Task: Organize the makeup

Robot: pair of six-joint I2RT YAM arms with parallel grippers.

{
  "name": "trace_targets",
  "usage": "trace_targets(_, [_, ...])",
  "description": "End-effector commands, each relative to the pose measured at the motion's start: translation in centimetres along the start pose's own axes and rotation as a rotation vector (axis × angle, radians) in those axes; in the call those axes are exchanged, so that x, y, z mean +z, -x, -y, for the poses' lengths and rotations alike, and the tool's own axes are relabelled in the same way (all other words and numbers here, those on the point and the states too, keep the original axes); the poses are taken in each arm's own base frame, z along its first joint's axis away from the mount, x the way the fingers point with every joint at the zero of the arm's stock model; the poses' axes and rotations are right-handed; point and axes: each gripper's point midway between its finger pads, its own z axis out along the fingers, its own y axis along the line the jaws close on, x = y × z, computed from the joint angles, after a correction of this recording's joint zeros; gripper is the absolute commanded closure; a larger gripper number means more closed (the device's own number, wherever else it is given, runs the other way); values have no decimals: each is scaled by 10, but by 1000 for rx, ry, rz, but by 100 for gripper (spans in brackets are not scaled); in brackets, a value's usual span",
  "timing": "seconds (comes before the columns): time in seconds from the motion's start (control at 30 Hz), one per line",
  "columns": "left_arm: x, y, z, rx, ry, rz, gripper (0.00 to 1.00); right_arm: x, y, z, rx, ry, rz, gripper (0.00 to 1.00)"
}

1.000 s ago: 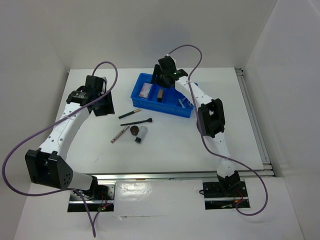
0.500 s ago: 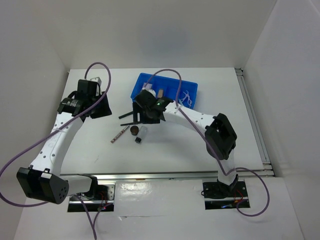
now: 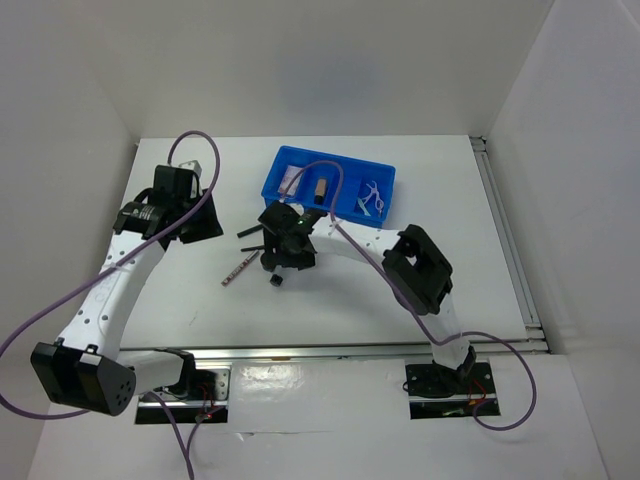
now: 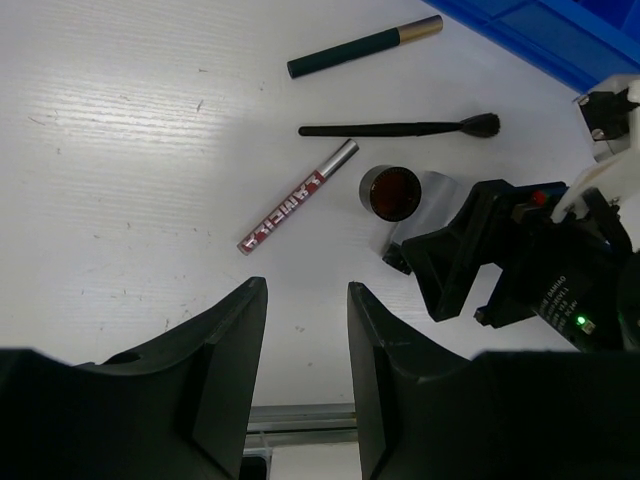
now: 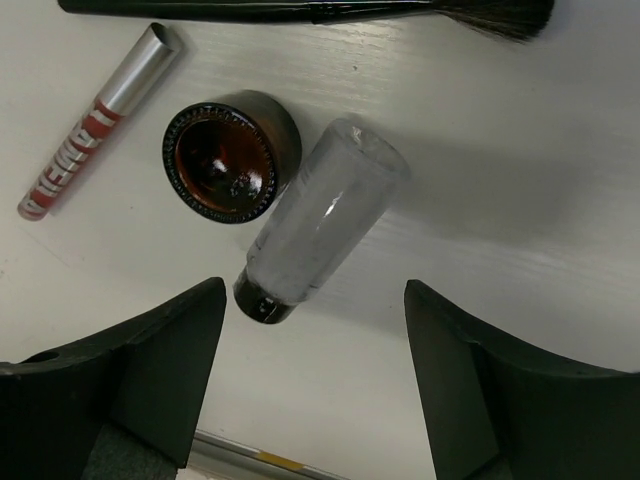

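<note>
"Two fingers, and how do they stand?"

"Spread wide. My right claw [image 5: 314, 330] pinches nothing; in the right wrist view one finger sits at the lower left of the frame and the other at the lower right, with bare table [image 5: 520, 180] showing between them."

"What lies nearest?"

"The grey cylinder [image 5: 322, 212], just above the gap, flat on its side. Its long axis runs on a slant, black cap at the lower left by my left-hand finger, clear end toward the upper right. My closing line runs straight across the frame, so I judge it would meet the cylinder at an angle unless the wrist turns."

"Anything crowding it?"

"The brown pot [image 5: 231, 155] touches its upper left flank. Farther out, the silver tube [image 5: 95, 125] lies at the left edge and the brush [image 5: 300, 10] along the top, both apart from it."

"And the other arm?"

"In the top view my left claw [image 3: 190, 222], also spread and holding nothing, hangs well to the left. The right one sits over the cylinder, below the blue tray [image 3: 378, 176], so it is plainly nearer."
</note>
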Motion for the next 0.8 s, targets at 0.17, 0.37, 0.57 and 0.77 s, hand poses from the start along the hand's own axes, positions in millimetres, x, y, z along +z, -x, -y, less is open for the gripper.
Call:
trace_targets(0.17, [-8, 3, 0, 2, -15, 24, 49, 23, 13, -14, 1, 1, 29, 32])
trace_targets(0.37, [-8, 3, 0, 2, -15, 24, 49, 28, 12, -2, 6, -32, 30, 45])
trace_targets(0.57, [-5, 2, 0, 11, -12, 15, 49, 14, 20, 6, 16, -49, 60, 71])
trace_targets(0.77, [-5, 3, 2, 11, -24, 20, 49, -50, 51, 7, -22, -33, 186, 77])
